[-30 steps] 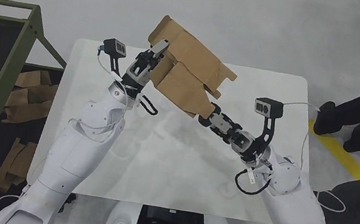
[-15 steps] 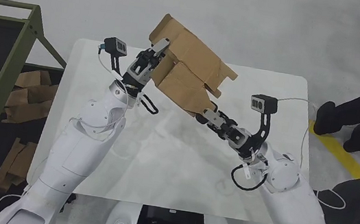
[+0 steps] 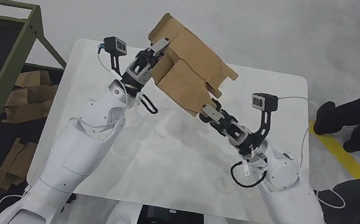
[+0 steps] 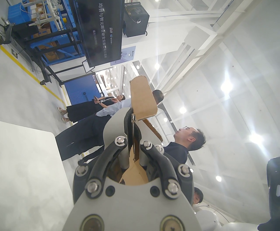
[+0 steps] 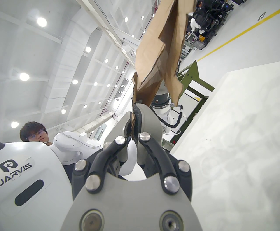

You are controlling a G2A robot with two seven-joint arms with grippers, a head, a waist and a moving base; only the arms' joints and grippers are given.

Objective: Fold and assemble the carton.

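Both arms are raised and angled inward; left gripper (image 3: 153, 58) and right gripper (image 3: 207, 109) each pinch the carton (image 3: 189, 68) between closed fingers.

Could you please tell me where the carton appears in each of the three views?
Top view: carton held over the table's far edge.
Left wrist view: carton clamped in the left claw.
Right wrist view: carton clamped in the right claw.
Shared landmark: the white table.
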